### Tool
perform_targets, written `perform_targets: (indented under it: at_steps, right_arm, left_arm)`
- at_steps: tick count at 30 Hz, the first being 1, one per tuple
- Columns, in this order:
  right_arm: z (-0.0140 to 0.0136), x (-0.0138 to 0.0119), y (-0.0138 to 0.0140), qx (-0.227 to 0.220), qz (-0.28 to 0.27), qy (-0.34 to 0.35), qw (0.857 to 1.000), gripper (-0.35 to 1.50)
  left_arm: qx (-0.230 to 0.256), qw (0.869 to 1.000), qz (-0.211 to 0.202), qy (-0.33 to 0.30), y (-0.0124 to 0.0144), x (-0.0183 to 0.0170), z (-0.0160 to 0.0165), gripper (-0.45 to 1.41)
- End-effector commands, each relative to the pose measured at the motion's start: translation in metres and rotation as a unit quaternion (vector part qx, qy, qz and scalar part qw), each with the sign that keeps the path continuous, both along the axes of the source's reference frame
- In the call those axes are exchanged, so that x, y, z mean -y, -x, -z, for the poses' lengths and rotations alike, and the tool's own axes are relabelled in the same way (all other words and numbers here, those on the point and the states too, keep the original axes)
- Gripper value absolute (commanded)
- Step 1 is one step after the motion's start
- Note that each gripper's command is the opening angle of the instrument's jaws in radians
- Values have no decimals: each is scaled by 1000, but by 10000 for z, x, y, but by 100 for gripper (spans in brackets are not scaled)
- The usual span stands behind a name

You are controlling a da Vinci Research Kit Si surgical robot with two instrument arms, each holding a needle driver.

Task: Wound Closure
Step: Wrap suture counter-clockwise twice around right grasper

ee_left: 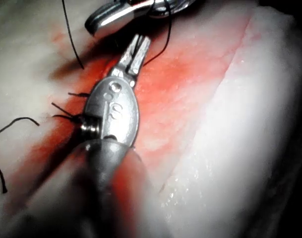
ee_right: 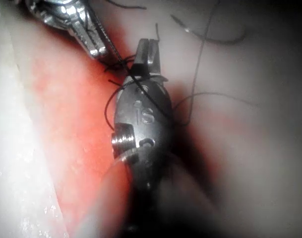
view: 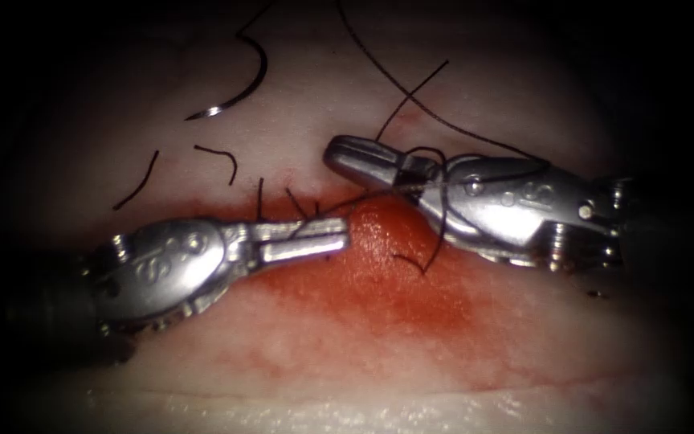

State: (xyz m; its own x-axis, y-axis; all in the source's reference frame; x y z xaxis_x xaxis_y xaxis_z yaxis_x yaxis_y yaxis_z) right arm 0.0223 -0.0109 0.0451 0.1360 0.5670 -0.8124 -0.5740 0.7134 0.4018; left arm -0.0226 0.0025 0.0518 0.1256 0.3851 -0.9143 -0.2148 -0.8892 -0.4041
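Observation:
My left tool (view: 339, 238) lies over the cut (view: 379, 229) from the left, its jaws shut on the black thread (view: 363, 195), which runs taut to my right tool (view: 347, 154). The thread is looped around the right tool's body at the base of its jaws; those jaws look shut and hold nothing. In the left wrist view the left tool (ee_left: 139, 49) points at the right tool (ee_left: 108, 19). The right wrist view has the loops crossing the right tool (ee_right: 147, 53) beside the left tool (ee_right: 105, 49). The curved needle (view: 255, 87) lies free on the tissue (view: 363, 345), beyond the cut, outside the tissue.
Two cut ends of thread (view: 138, 181) (view: 220, 157) lie on the tissue beyond the left tool. Earlier stitches (view: 260, 202) stand up along the cut behind the left jaws. Red fluid (view: 419, 297) spreads around and below the cut. A loose thread tail (view: 415, 264) hangs under the right tool.

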Motion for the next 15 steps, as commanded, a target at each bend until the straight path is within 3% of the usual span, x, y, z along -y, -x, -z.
perform_targets:
  at_steps: [1, 4, 5, 15]
  right_arm:
    - [-8, 1, -16, 9, 14, -7, 1000, 78]
    - [-14, 2, -23, 28, 30, -18, 999, 116]
    - [-16, 3, -25, 32, 33, -20, 999, 121]
    - [-21, 8, -25, 13, 120, -48, 991, 81]
  left_arm:
    - [0, 1000, 0, -2, 6, 1, -4, -45]
    - [1, 1000, 2, -5, 8, -3, 0, -45]
    - [1, 1000, 2, -6, 8, -4, 1, -45]
    - [-1, 1000, -10, -23, 11, -37, 8, -45]
